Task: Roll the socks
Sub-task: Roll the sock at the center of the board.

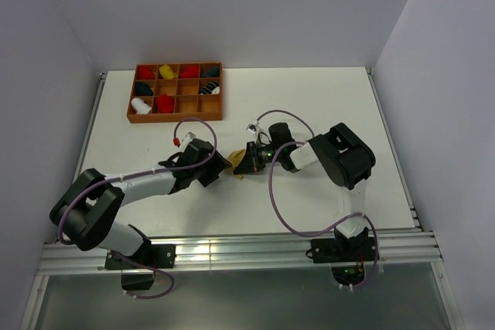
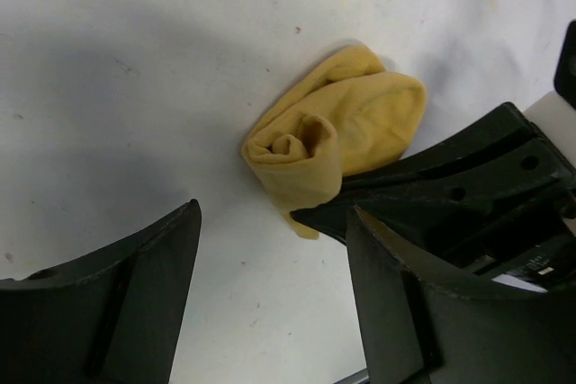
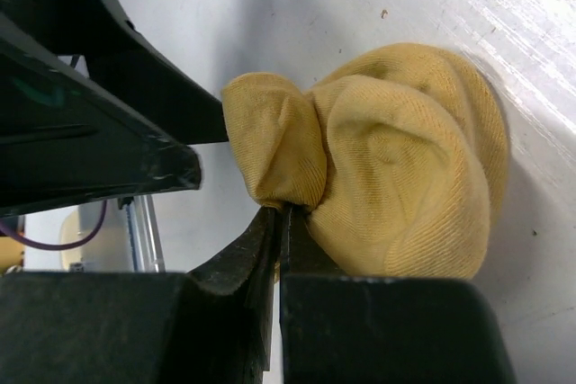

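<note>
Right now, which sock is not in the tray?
The tan-yellow sock: it alone lies on the white table, pinched by the right tool. The other socks sit in compartments of the wooden tray.

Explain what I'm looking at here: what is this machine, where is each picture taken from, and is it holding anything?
Two robot arms are bolted at the near edge of a white table. The overhead view looks down from behind them; the other two come from cameras on each wrist. The right arm's fingers are shut, pinching a bunched tan-yellow sock that lies on the table. The left arm's fingers stand open beside it, holding nothing. At the far left sits a wooden tray with small coloured bundles in several compartments.
</note>
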{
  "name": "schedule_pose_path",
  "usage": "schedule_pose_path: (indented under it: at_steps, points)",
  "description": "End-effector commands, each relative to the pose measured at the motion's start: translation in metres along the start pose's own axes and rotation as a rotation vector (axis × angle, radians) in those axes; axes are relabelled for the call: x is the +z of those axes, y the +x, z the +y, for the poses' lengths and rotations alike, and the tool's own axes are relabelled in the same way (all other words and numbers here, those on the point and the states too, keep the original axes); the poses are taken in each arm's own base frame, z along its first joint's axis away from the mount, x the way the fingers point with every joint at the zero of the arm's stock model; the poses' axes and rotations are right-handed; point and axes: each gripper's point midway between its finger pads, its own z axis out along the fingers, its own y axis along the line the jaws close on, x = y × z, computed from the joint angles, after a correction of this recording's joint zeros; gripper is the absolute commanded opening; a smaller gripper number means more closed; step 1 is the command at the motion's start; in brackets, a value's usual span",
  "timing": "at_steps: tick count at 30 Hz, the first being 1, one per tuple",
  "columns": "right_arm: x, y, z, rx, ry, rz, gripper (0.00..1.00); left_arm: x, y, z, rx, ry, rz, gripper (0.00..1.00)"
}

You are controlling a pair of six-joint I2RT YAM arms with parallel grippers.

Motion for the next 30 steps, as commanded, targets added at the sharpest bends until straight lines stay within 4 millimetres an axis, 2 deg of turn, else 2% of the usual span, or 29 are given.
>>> schedule_pose_path:
  at_steps: [1,5,10,13,15,16,19,20,22,23,24,26,27,28,29,30]
  points:
    - [0.001,0.019,-0.021,0.108,0.067,0.056,0.00,0.005,-0.005,-0.018,-0.008,0.045,-0.020,0.69]
    - [0.001,0.019,-0.026,0.144,0.079,0.054,0.00,0.014,-0.002,-0.009,-0.021,0.020,-0.019,0.63]
    - [0.003,0.023,-0.032,0.181,0.087,0.065,0.00,0.024,-0.004,-0.009,0.010,-0.003,-0.028,0.60]
    - [0.002,0.023,-0.034,0.188,0.094,0.063,0.00,0.032,-0.003,-0.004,0.028,-0.027,-0.025,0.52]
    - [0.001,0.023,-0.035,0.187,0.104,0.061,0.00,0.037,0.000,0.000,0.038,-0.044,-0.013,0.44]
    - [0.001,0.022,-0.035,0.183,0.107,0.058,0.00,0.039,0.002,0.003,0.039,-0.049,-0.002,0.37]
    - [-0.002,0.020,-0.033,0.160,0.120,0.044,0.01,0.043,0.006,0.008,0.039,-0.055,0.011,0.26]
    - [-0.003,0.018,-0.032,0.150,0.126,0.037,0.03,0.044,0.009,0.009,0.049,-0.059,0.016,0.20]
    - [-0.009,0.014,-0.030,0.111,0.162,0.007,0.14,0.044,0.009,0.012,0.058,-0.072,0.018,0.11]
    - [-0.010,0.013,-0.028,0.092,0.178,-0.002,0.21,0.043,0.009,0.012,0.067,-0.075,0.017,0.10]
    - [-0.016,0.010,-0.023,0.070,0.205,-0.017,0.35,0.042,0.009,0.013,0.075,-0.088,0.018,0.09]
    - [-0.020,0.004,-0.025,-0.008,0.299,-0.061,0.42,0.039,0.008,0.011,0.100,-0.093,0.005,0.04]
    - [-0.027,0.000,-0.016,-0.050,0.325,-0.087,0.46,0.038,0.007,0.008,0.110,-0.096,0.001,0.04]
    - [-0.033,-0.009,-0.023,-0.097,0.411,-0.133,0.47,0.036,0.006,0.007,0.117,-0.101,-0.003,0.04]
    - [-0.036,-0.011,-0.020,-0.129,0.445,-0.152,0.48,0.033,0.009,0.011,0.134,-0.120,0.004,0.04]
    - [-0.039,-0.014,-0.005,-0.196,0.460,-0.177,0.49,0.032,0.007,0.006,0.139,-0.117,-0.004,0.04]
